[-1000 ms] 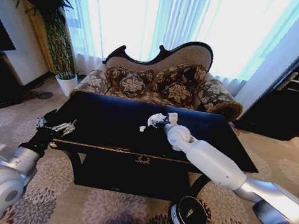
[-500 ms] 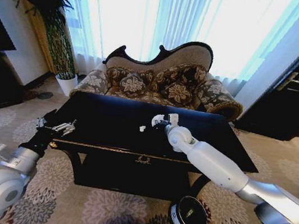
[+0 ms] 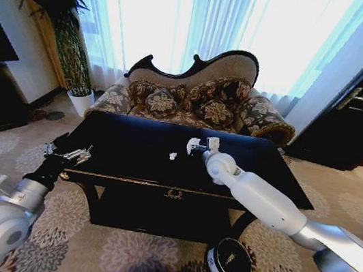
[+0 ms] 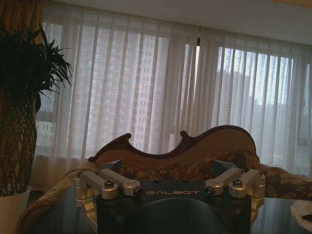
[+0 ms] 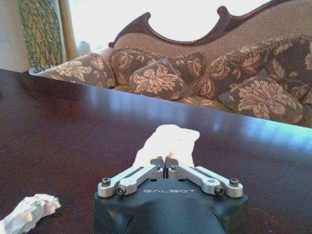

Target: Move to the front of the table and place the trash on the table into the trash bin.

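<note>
A dark glossy rectangular wooden console table with gold trim (image 3: 129,162) stands in front of the robot, filling the middle of the head view. Behind it, at twelve o'clock, sits a floral upholstered sofa with a carved dark frame (image 3: 194,97) under bright curtained windows.

The right gripper (image 3: 197,147) reaches out over the surface, toward about one o'clock from the table's centre. In the right wrist view its fingers (image 5: 157,165) are pressed together on the near edge of a white crumpled tissue wad (image 5: 168,142), so the wad sits directly ahead of the fingertips and is pinched between them. Whether the wad is lifted off the glossy top or resting on it cannot be told. The grip looks chosen to take the soft wad by its edge, which suits something light and easily squashed.

A smaller crumpled white scrap (image 3: 173,155) lies on the surface just beside the gripper, at about eight o'clock from it, untouched.

The small black cylindrical trash bin with a pale rim and white mark (image 3: 229,259) stands on the patterned carpet below the table's front edge, at about five o'clock from the table's centre, under the right arm. It seems placed within easy reach for dropping the wad.

The left gripper (image 3: 71,156) hangs idle by the table's left front corner, at about eight o'clock, its fingers (image 4: 105,180) spread wide and holding nothing.
</note>
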